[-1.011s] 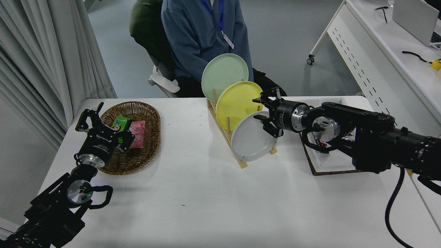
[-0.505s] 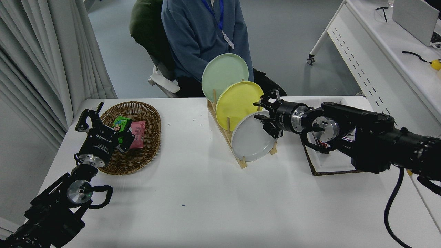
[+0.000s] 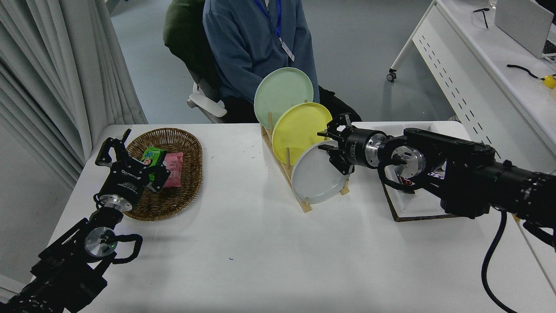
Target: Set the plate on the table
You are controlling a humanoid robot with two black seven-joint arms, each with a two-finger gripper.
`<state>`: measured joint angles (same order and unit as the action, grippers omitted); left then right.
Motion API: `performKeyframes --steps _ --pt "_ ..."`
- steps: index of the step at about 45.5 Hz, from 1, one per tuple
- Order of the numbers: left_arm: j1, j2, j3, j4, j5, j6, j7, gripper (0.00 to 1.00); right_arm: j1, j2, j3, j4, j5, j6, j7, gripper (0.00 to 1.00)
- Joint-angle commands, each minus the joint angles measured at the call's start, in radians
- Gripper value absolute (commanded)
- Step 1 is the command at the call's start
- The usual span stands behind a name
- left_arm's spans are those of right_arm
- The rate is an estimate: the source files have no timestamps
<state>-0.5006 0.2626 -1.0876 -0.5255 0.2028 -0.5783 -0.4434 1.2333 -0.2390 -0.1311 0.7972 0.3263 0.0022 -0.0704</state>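
From the head view, the right gripper [image 3: 329,147] reaches in from the right edge with its fingers nearly closed, one above and one below the upper right rim of the plate [image 3: 313,178]; whether either finger actually touches the rim cannot be made out. The plate stands on edge in the nearest slot of the wooden rack [image 3: 295,182], just left of and below the gripper, its lower edge mostly in view, only small bits hidden behind the rack's front pegs. Three plates stand in the rack in all: behind the grey one, the yellow plate [image 3: 297,130], partly covered by it, sits just left of the gripper, and the pale green plate [image 3: 282,93] rises farther up and left, its lower part hidden by the yellow one. To the gripper's right, under the right arm, lies one flat tray [image 3: 417,208] with a dark edge, mostly hidden by the arm. Far to the gripper's left sits one wicker basket [image 3: 173,174] holding two packets, a green one [image 3: 153,156] and a pink one [image 3: 173,167], both partly blocked by the left gripper [image 3: 114,148], which is parked at the lower left with its fingers apart. One person [image 3: 256,43] sits beyond the table [image 3: 260,261], cut off at the top.
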Motion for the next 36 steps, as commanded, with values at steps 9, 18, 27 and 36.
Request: performKeyframes --steps 9,18,27,36 --pt "0.001 0.000 0.000 -0.001 0.000 0.000 -0.001 1.00 0.000 0.001 0.002 -0.001 0.000 -0.013 -0.015 0.23" --pt "-0.001 0.000 0.000 -0.001 0.001 0.000 0.000 1.00 0.000 0.001 0.011 -0.001 0.002 -0.013 -0.015 0.22" --pt "-0.001 0.000 0.000 0.001 0.000 0.000 0.000 1.00 0.000 0.001 0.011 -0.003 0.002 -0.024 -0.015 0.20" --pt "0.001 0.000 0.000 -0.001 0.000 0.000 0.000 1.00 0.000 0.001 0.013 -0.003 0.002 -0.025 -0.017 0.18"
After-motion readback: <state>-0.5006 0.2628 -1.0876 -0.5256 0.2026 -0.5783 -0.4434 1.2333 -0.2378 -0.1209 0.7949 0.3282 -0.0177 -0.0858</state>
